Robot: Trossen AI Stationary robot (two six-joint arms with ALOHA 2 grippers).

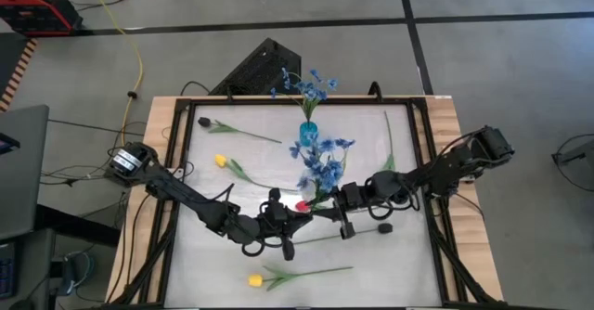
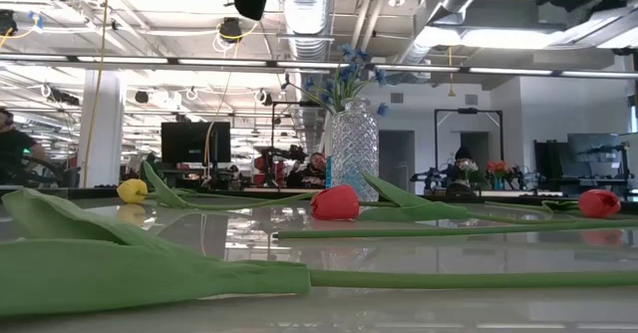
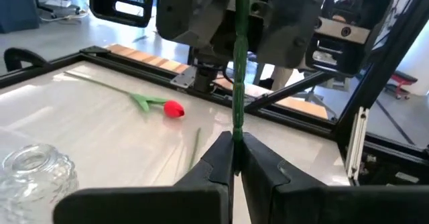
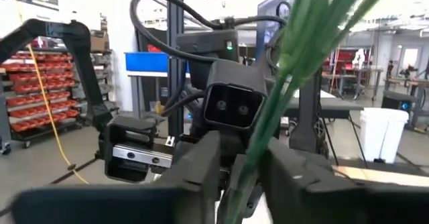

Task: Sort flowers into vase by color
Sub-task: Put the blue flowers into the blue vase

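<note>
A bunch of small blue blossoms (image 1: 320,164) on a green stem is held up over the middle of the table between my two grippers. My left gripper (image 1: 295,209) comes from the left and is shut on the stem (image 3: 236,83). My right gripper (image 1: 336,202) faces it from the right, shut on the same stem and its leaves (image 4: 295,56). The vase (image 1: 308,134) stands farther back with blue flowers (image 1: 306,87) in it; in the low view a second vase (image 2: 354,149), of clear cut glass, stands in front of it. A red tulip (image 1: 302,203) lies on the table under the grippers. My left gripper pinches the thin green stem (image 3: 236,131) between its two fingertips, coming in about level from the table's left, fingers across the stem. The stem stands upright above the fingers, clear of the table. My right gripper has the stem and its leaves (image 4: 249,158) between its two fingers, coming in about level from the table's right. The fingers lie across the stem, which slants up out of them.
On the white table top lie a dark bloom (image 1: 204,122), a yellow tulip (image 1: 221,161), another yellow tulip (image 1: 255,279) near the front, a dark bloom (image 1: 383,227) and a loose green stem (image 1: 388,138). A second red tulip (image 2: 598,202) shows in the low view. A black frame (image 1: 422,161) rims the table.
</note>
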